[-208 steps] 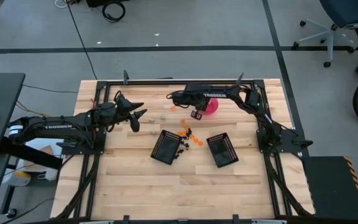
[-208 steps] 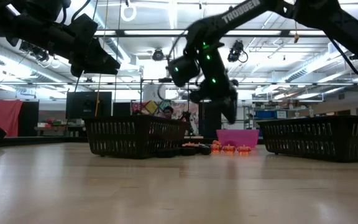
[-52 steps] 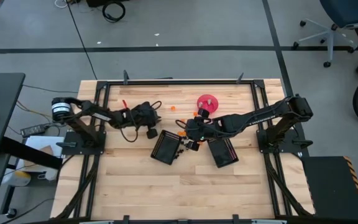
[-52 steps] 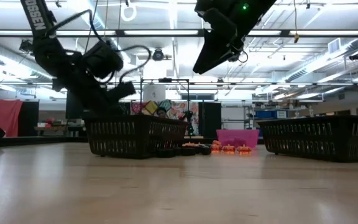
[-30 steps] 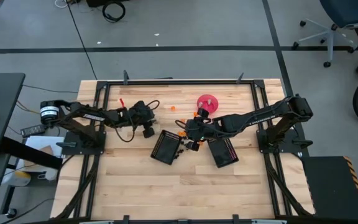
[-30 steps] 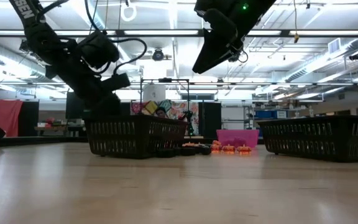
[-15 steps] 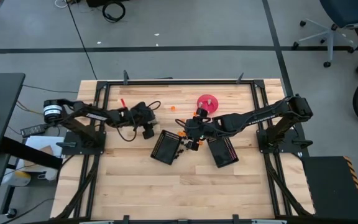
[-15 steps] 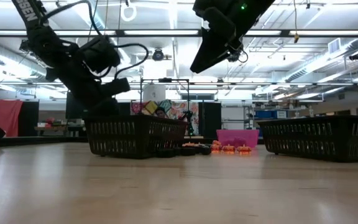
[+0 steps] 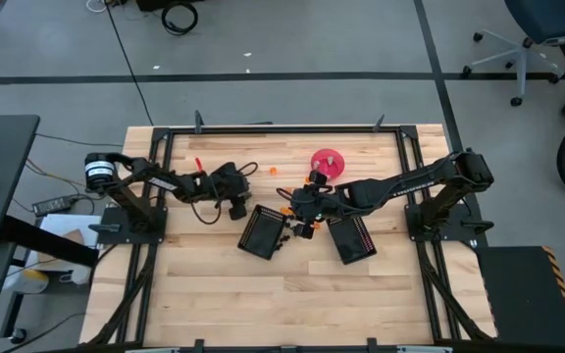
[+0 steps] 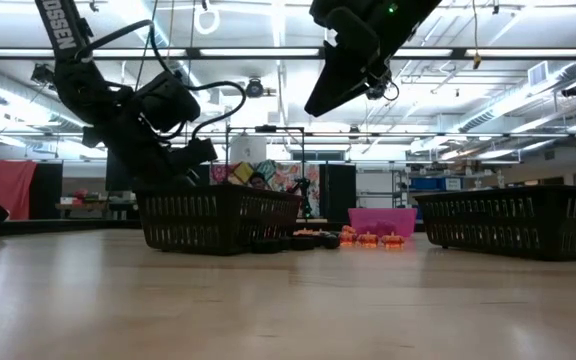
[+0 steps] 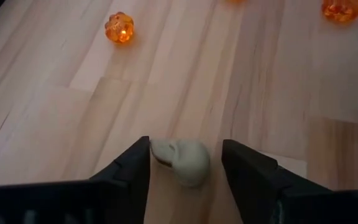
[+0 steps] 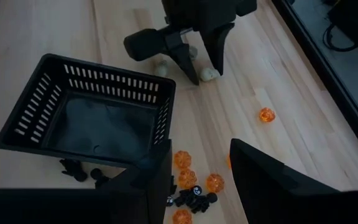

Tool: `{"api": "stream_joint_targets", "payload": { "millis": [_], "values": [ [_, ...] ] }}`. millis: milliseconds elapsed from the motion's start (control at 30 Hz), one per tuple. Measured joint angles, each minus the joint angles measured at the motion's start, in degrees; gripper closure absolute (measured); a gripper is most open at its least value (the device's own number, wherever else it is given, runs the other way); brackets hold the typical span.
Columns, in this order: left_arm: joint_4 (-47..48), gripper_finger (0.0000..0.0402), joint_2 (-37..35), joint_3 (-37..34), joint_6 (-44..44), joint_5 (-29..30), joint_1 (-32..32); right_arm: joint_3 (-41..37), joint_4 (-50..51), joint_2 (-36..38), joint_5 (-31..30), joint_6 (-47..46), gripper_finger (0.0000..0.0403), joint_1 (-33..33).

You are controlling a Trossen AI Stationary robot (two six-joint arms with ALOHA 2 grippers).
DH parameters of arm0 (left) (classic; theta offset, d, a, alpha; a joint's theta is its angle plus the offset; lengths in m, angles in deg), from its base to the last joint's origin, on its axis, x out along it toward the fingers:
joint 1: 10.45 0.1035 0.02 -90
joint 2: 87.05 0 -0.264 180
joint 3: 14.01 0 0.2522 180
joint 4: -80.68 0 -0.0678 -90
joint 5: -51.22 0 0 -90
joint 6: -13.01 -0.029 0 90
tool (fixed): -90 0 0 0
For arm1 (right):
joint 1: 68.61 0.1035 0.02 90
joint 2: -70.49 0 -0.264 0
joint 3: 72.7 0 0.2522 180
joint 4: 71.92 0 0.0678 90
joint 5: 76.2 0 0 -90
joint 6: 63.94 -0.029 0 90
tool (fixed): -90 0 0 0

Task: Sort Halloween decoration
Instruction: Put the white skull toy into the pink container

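left tool open wide around pale piece, not gripping | may slip, roll beside left basket | right tool open, empty

— Where are your cameras looking from?
— Overhead you're looking straight down; low, you're peering level across the table. Your wrist cameras are hovering close, both catching the pale piece at lower centre and upper centre.

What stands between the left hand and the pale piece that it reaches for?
Nothing visible. The pale piece lies on bare table right between the open fingers of the left hand. The nearest orange piece lies farther ahead, apart.
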Motion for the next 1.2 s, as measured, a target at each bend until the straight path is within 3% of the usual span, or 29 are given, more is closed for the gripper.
{"api": "stream_joint_targets", "payload": {
  "millis": [567,967,1200],
  "values": [
    [1.4,0.0332,-0.1,0.2,-0.5,-1.6,0.0,0.0,1.5,0.0,-1.1,1.0,0.0236,0.0],
    [10.1,0.0341,-0.1,9.0,-4.2,0.8,0.1,0.0,3.2,0.0,-2.1,1.6,0.0236,-0.1],
    [12.7,0.0341,-0.1,16.8,-5.5,0.1,0.0,0.0,13.0,0.2,-4.7,-0.6,0.0236,-0.1]
  ]
}}
